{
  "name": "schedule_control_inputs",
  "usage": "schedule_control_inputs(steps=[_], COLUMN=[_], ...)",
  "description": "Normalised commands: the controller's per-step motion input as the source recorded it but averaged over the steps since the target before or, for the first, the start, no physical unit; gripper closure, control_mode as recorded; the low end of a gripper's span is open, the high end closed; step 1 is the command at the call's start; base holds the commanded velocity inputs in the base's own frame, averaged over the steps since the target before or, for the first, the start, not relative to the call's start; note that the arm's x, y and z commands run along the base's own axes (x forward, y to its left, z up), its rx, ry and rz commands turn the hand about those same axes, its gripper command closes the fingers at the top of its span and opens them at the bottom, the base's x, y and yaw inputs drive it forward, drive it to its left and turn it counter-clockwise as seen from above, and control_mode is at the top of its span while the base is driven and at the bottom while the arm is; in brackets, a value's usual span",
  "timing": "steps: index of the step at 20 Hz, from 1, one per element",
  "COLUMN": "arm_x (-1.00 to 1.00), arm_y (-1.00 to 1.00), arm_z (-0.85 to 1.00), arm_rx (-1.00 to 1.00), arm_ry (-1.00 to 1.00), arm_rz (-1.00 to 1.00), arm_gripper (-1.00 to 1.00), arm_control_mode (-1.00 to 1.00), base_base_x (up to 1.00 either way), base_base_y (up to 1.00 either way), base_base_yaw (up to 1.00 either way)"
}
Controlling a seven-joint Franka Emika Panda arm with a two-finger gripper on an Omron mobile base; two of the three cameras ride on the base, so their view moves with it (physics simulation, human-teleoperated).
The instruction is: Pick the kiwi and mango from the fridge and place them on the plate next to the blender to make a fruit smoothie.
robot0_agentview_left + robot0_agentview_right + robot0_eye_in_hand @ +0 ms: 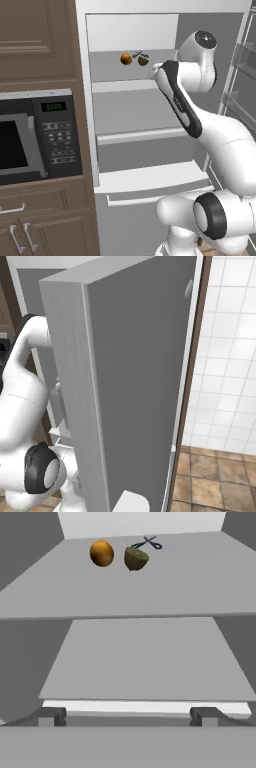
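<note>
Hand view: the claw (128,716) gapes wide, holding nothing; well ahead of it on a fridge (150,587) shelf sit mango (101,553), kiwi (135,559) and scissors (149,543).

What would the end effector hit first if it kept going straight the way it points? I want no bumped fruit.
Probably nothing soon. The open end effector points into the fridge over a bare shelf. The mango and kiwi sit on the shelf above its line, so a shelf likely comes first; depth is unclear.
</note>
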Motion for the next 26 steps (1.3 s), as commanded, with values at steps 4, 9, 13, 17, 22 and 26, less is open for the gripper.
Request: schedule_control_inputs(steps=[4, 9, 13, 17, 22, 26], arm_x=[1.00, 1.00, 1.00, 1.00, 0.91, 0.67], arm_y=[-0.04, -0.03, 0.00, 0.00, 0.00, 0.00], arm_z=[0.19, 0.03, 0.00, -0.01, -0.12, -0.26], arm_rx=[0.07, 0.07, 0.01, 0.00, 0.00, 0.00], arm_ry=[0.00, 0.00, 0.00, 0.00, 0.00, 0.01], arm_rz=[-0.02, 0.00, 0.00, 0.00, 0.00, 0.00], arm_gripper=[-1.00, -1.00, -1.00, -1.00, -1.00, -1.00], arm_control_mode=[-1.00, -1.00, -1.00, -1.00, -1.00, -1.00], base_base_x=[0.00, 0.00, 0.00, 0.00, 0.00, 0.00], base_base_y=[0.00, 0.00, 0.00, 0.00, 0.00, 0.00], base_base_yaw=[0.00, 0.00, 0.00, 0.00, 0.00, 0.00])
